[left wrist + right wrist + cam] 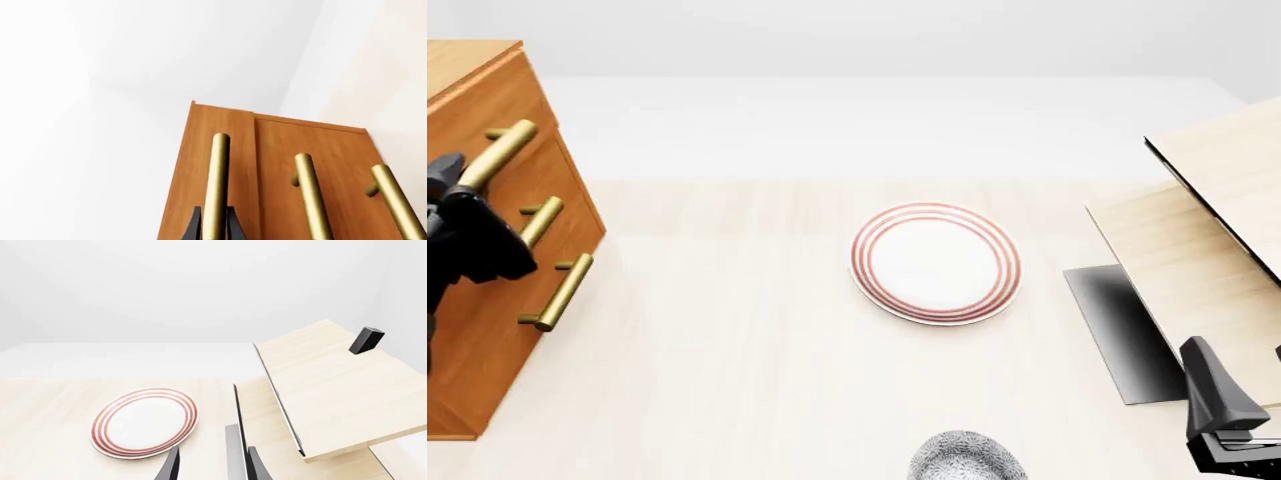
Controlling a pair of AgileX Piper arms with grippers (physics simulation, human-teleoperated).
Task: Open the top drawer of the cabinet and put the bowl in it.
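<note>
Pale wood table [721, 370]: left gripper [215, 227] clamped on top drawer [213, 150] handle of cabinet [487, 330]. Bowl [965, 458] near side of plate [936, 262]. Right gripper [212, 467] fingers apart, empty.

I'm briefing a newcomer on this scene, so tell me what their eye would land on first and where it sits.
The red-ringed white plate stands out first, lying flat at the middle of the pale table. Next comes the orange-brown cabinet at the far left, where the left pincer straddles the brass handle of the top drawer. The speckled bowl peeks in at the near edge, and a pale wood structure fills the right side.
</note>
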